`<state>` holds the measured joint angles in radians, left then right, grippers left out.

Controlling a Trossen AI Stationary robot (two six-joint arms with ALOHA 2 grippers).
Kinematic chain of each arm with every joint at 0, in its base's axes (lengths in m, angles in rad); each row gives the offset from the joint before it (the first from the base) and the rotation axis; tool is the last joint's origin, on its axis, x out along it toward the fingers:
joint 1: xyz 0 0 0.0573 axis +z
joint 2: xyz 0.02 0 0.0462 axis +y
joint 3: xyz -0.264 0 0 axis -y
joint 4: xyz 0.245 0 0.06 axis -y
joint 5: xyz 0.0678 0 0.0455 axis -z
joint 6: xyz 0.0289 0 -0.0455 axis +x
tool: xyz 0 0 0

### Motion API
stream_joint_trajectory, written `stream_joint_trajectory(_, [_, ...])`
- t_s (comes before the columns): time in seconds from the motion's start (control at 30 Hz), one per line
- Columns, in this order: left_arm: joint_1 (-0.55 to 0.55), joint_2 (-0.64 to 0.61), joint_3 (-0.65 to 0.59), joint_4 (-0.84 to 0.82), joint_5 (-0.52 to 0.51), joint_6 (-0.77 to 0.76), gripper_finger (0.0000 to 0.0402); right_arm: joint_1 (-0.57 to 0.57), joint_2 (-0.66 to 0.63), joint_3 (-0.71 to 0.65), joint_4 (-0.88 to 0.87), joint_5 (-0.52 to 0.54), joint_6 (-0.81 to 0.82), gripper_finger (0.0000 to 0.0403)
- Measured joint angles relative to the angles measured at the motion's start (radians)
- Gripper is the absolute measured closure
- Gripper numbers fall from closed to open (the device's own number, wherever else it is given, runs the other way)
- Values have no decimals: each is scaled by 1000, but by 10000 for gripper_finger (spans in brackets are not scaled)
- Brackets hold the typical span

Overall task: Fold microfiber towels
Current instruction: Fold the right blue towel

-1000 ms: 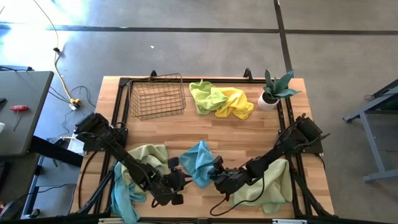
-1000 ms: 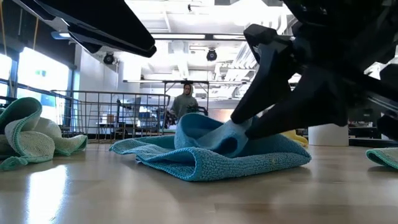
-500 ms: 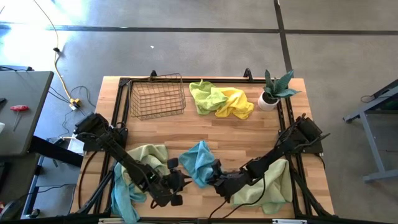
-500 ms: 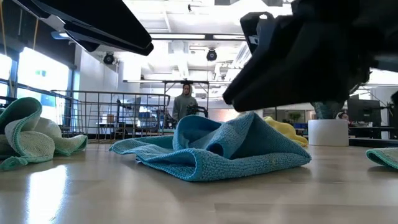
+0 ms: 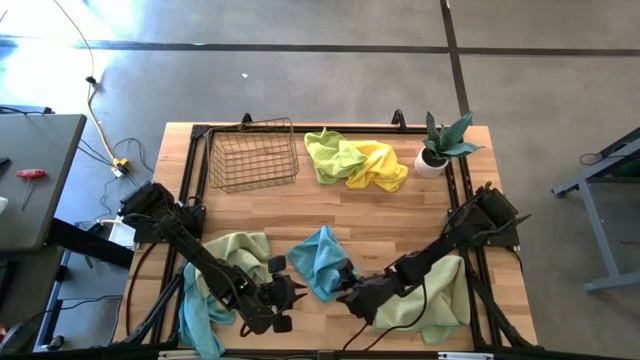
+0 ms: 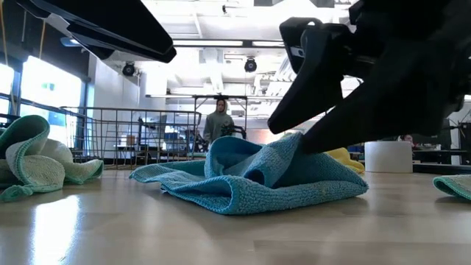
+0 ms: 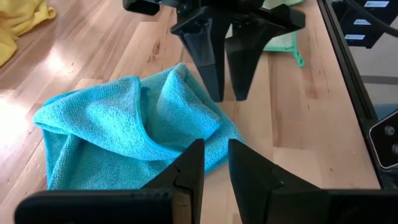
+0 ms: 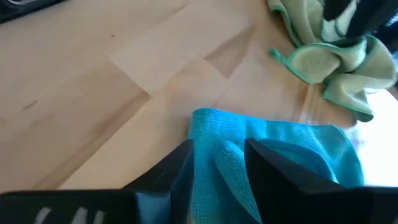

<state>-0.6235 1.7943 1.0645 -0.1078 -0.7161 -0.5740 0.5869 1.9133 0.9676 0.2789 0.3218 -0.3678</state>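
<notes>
Crumpled blue towel (image 7: pixel 127 134) on table (image 7: pixel 292 118); right end effector (image 7: pixel 226 93) at its edge.

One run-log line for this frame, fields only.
phase: regrasp | right gripper: open, fingers straddling blue towel edge | left gripper: waiting beside towel, empty | folded: none yet

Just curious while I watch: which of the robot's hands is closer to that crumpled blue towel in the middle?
The right hand: its fingers straddle a raised fold at the blue towel's edge. The left hand sits beside the towel's opposite edge, a little off it.

No readable text, label or number anywhere (table, towels, room beyond).
</notes>
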Motion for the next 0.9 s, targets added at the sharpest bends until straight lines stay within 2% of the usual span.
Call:
stream_joint_trajectory(0.13, [0, 0, 0, 0, 0, 0, 339, -15, 0, 0, 4, -11, -10, 244])
stream_joint_trajectory(0.27, [0, 0, 0, 0, -1, -12, 339, -34, 0, 0, 3, -21, -99, 230])
stream_joint_trajectory(0.6, [0, 0, 0, 0, -3, -25, 339, -50, 34, 0, 0, -69, -204, 241])
stream_joint_trajectory(0.77, [1, 0, 0, -2, -4, -25, 339, -50, 50, 0, 5, 58, -261, 242])
stream_joint_trajectory(0.9, [1, 0, 0, -2, -3, -25, 339, -60, 50, 0, 12, 49, -253, 242])
